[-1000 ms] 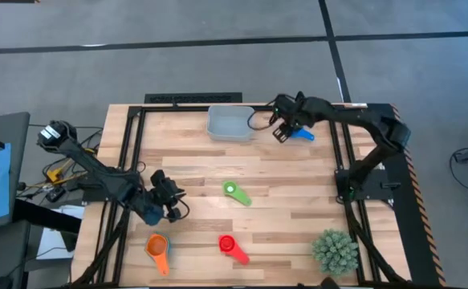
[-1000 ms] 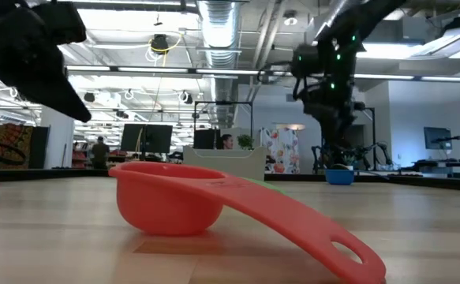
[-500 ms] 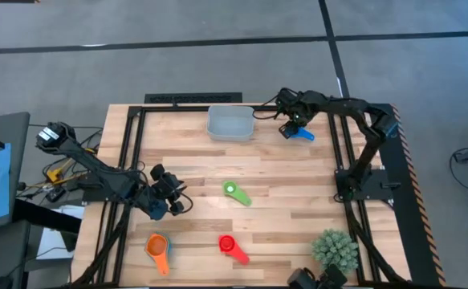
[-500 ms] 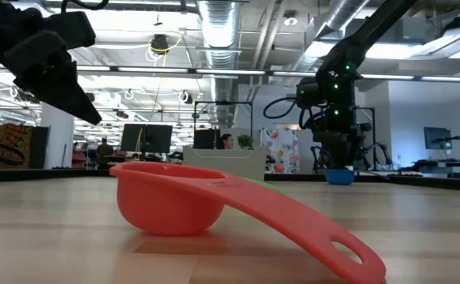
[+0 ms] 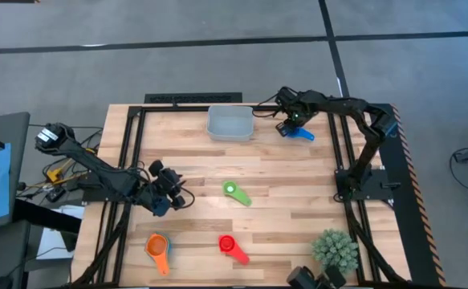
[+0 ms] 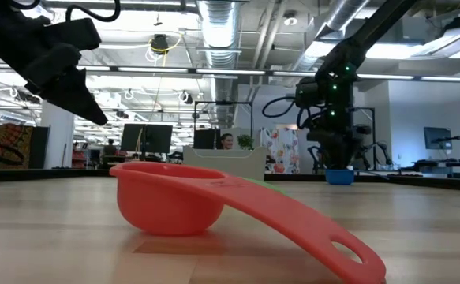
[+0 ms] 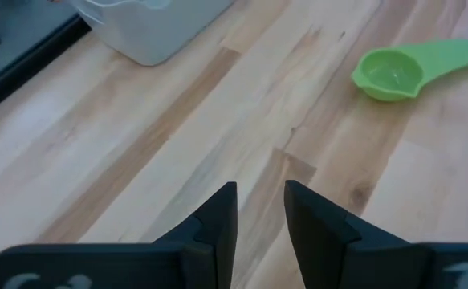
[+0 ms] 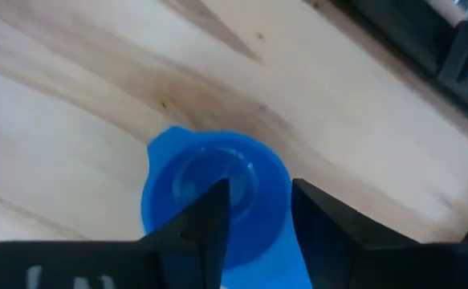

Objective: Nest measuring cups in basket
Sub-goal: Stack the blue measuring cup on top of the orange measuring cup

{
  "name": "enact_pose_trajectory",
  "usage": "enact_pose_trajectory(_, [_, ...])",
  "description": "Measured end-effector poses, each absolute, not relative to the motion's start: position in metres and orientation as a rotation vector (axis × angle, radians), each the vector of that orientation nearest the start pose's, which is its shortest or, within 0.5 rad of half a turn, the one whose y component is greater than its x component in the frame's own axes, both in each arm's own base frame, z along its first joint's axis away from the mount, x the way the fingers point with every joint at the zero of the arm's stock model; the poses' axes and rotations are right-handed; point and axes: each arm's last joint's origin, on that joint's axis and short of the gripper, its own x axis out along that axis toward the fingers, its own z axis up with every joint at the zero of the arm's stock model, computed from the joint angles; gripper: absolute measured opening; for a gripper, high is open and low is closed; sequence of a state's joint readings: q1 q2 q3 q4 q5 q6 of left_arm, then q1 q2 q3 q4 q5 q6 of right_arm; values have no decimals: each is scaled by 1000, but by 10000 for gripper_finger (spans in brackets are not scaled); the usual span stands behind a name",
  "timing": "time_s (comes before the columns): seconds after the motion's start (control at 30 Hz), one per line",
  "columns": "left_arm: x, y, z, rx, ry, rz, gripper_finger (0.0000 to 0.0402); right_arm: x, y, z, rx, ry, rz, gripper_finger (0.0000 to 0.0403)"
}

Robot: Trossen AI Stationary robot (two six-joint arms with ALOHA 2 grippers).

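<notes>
The blue measuring cup (image 5: 303, 135) sits on the table near the far right edge. My right gripper (image 8: 259, 193) is open and hangs right above it, pointing down. One finger is over the cup's bowl (image 8: 209, 185) and the other is just outside its rim. The pale basket (image 5: 232, 124) stands by the far edge. The green cup (image 5: 235, 192) lies mid-table. The orange cup (image 5: 158, 246) and red cup (image 5: 232, 247) lie near the near edge. My left gripper (image 7: 259, 193) hovers over bare wood left of the green cup (image 7: 394, 72), its fingers slightly apart and empty. The other cups are in view. My right gripper comes at the blue cup from above with its fingers on either side of the bowl's rim (image 8: 286, 181). I cannot tell whether they touch it. The cup rests flat on the table.
A spiky green plant (image 5: 335, 250) stands at the near right corner. Black frame rails run along the table's left, right and far edges. Bare wood lies between the basket and the green cup. In the low view the red cup (image 6: 182, 201) fills the foreground.
My right gripper has come down toward the blue cup and then held still over it; the cup has stayed in place. My left gripper has drifted a little toward the far edge.
</notes>
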State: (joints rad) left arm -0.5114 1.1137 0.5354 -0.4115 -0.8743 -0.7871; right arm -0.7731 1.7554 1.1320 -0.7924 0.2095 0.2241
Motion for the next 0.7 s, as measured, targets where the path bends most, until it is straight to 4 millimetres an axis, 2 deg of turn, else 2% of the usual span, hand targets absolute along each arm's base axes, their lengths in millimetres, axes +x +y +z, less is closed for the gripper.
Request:
enact_pose_trajectory(0.23, [176, -73, 185, -114, 575, 582, 96, 223, -219, 173, 662, 1347, -933, 113])
enact_pose_trajectory(0.43, [176, -75, 184, -135, 607, 546, 96, 238, -196, 172, 704, 1377, -844, 78])
enact_pose_trajectory(0.7, [176, -75, 184, -134, 603, 549, 96, 256, -175, 172, 642, 1379, -788, 71])
